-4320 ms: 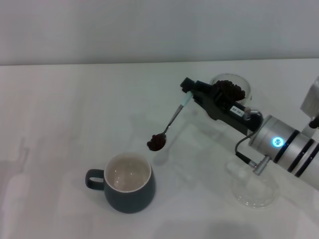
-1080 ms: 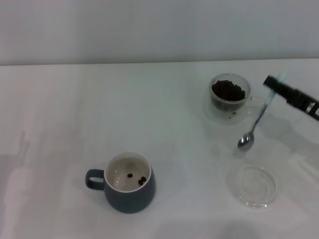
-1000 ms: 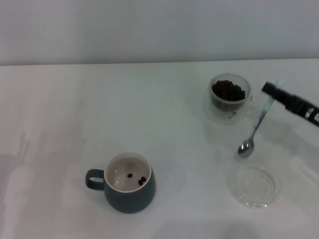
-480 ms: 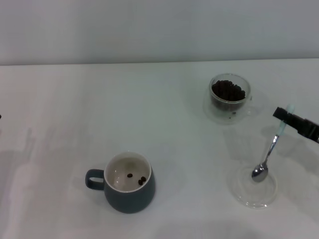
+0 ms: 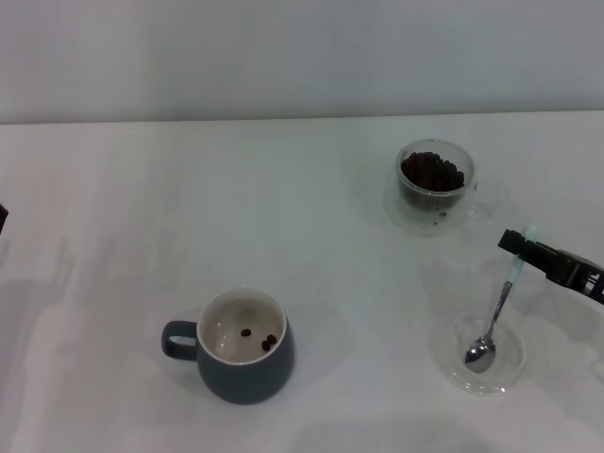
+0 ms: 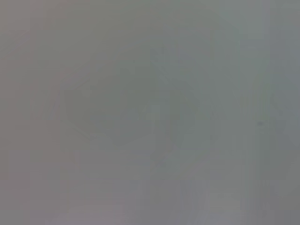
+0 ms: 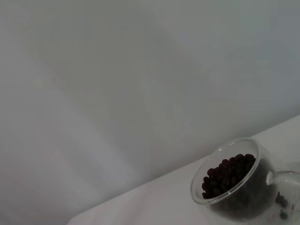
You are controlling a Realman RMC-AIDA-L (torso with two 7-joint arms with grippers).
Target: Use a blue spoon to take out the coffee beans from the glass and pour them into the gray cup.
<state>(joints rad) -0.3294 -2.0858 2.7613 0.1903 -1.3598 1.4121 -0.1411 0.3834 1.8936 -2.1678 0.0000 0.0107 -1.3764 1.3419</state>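
My right gripper [image 5: 522,248] is at the right edge of the head view, shut on the pale-blue handle of the blue spoon [image 5: 493,319]. The spoon hangs down with its empty metal bowl resting in the flat clear saucer [image 5: 510,371]. The glass [image 5: 434,185] stands at the back right, still holding a heap of coffee beans [image 5: 432,173]; it also shows in the right wrist view [image 7: 236,182]. The gray cup [image 5: 242,347] stands at the front left of centre with a few beans [image 5: 259,339] inside. Only a dark tip of my left arm [image 5: 3,217] shows at the left edge.
The white table [image 5: 236,208] runs back to a pale wall. The left wrist view shows only a plain grey surface.
My right gripper carried the spoon from beside the glass toward the front and right, and lowered its bowl into the saucer. The spoonful of beans seen earlier now lies in the gray cup.
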